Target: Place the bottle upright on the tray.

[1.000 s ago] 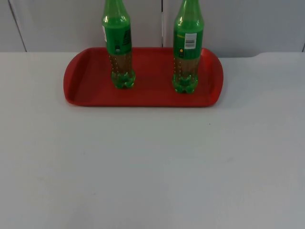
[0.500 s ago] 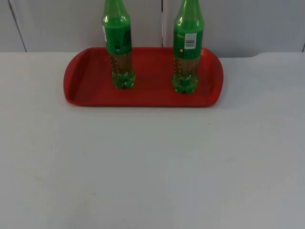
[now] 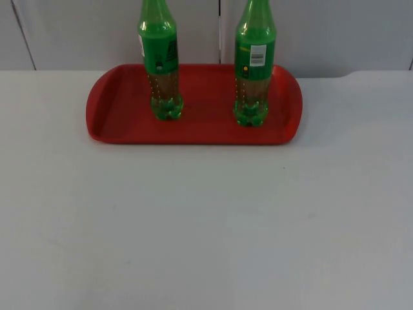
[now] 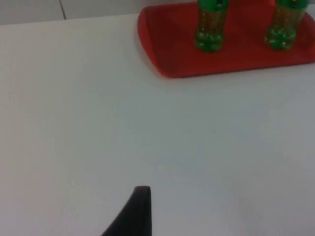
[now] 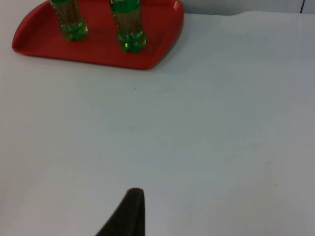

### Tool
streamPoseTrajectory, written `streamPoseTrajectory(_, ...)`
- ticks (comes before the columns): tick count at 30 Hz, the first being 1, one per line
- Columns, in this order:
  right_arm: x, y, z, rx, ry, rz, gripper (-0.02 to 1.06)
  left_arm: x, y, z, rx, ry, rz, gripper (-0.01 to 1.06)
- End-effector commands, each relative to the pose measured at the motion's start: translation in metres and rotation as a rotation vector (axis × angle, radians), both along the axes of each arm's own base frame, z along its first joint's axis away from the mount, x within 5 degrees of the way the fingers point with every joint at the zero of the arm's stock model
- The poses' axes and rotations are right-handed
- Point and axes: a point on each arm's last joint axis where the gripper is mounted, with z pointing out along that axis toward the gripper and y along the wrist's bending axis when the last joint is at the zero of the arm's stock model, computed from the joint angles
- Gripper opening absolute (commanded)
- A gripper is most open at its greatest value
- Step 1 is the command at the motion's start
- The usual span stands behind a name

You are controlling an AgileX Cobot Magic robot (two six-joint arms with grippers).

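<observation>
From the top, both bottles, the left bottle (image 3: 160, 61) and the right bottle (image 3: 254, 61), stand upright on the red tray (image 3: 103, 119), well apart so neither can tip the other, at the worktop's (image 3: 206, 226) far side. In my left wrist view, my left gripper (image 4: 138, 209) waits over bare worktop; I cannot tell how its jaws stand. My right gripper (image 5: 130, 209) likewise waits back, jaws unreadable.

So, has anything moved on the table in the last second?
Nothing visibly changed. The two green bottles, left bottle and right bottle, still stand upright on the red tray, apart from each other, and the tray sits where it was at the far side of the table. Neither bottle is held.
</observation>
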Motion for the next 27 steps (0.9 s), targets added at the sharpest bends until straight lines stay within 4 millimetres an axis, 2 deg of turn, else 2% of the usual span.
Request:
streamPoseTrajectory(1, 0.0, -0.0004, -0.0002, -0.004, -0.005, 0.002, 1.05, 0.0001, 0.0, -0.0011, -0.001, 0.003, 0.026, 1.05)
streamPoseTrajectory(15, 0.0003, -0.001, 0.0, -0.026, -0.014, 0.006, 1.05, 0.001, -0.0007, -0.0011, -0.001, 0.003, 0.16, 1.05)
streamPoseTrajectory(27, 0.0003, -0.001, 0.0, -0.026, -0.014, 0.006, 1.05, 0.001, -0.0007, -0.0011, -0.001, 0.003, 0.16, 1.05)
